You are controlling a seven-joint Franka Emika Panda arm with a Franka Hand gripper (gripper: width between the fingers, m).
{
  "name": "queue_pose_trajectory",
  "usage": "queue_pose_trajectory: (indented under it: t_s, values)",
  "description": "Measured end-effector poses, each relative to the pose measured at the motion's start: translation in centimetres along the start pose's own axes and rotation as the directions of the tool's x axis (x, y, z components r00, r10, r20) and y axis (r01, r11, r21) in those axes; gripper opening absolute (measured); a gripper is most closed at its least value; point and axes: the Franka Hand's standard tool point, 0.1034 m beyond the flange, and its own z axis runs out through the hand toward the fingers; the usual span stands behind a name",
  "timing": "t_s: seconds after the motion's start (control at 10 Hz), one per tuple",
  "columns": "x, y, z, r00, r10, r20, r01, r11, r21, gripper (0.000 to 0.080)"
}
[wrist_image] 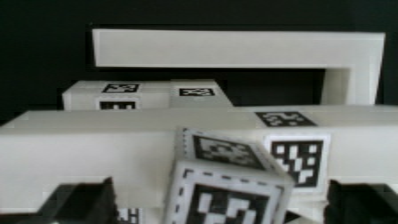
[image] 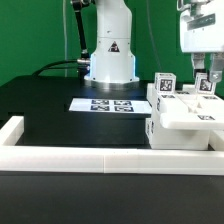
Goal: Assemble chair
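Gripper above chair pieces, holding a tagged post, fingers closed.

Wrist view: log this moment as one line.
tool: above chair parts | grip: tagged piece between fingers | marker board: flat on table

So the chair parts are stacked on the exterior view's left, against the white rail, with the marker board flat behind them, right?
Not quite: the chair parts sit on the exterior view's right, not its left. The exterior view shows it. They are against the white rail, with the marker board flat behind.

End effector low, fingers down
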Motion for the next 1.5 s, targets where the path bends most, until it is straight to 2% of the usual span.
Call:
queue_pose_trajectory:
  t_s: [0.1, 0.3, 0.4, 0.5, 0.8, 1.0, 1.2, 1.3, 1.4, 1.5]
  values:
    - [0.0, 0.0, 0.0, 0.998, -0.07, 0.0, 0.07, 0.998, 0.001, 0.0643]
    - [0.1, 0.0, 0.0, 0.982, -0.191, -0.001, 0.191, 0.982, -0.001, 0.0648]
    - [0.1, 0.1, 0.1, 0.958, -0.286, -0.001, 0.286, 0.958, -0.006, 0.0648]
    - [0.0, 0.1, 0.1, 0.921, -0.39, -0.004, 0.39, 0.92, -0.023, 0.0649]
    - [0.4, -0.1, 0.1, 0.758, -0.653, -0.01, 0.652, 0.757, -0.035, 0.0649]
    - [0.5, -0.3, 0.1, 0.611, -0.791, -0.01, 0.79, 0.611, -0.043, 0.0649]
    - [0.7, -0.2, 0.1, 0.416, -0.909, -0.008, 0.907, 0.416, -0.072, 0.0649]
    - [1.1, -0.2, 0.2, 0.318, -0.948, 0.0, 0.945, 0.317, -0.075, 0.0649]
    - [1.4, -0.2, 0.2, 0.273, -0.962, 0.004, 0.959, 0.272, -0.076, 0.0649]
    - [1.4, -0.2, 0.2, 0.274, -0.962, 0.004, 0.959, 0.273, -0.076, 0.062]
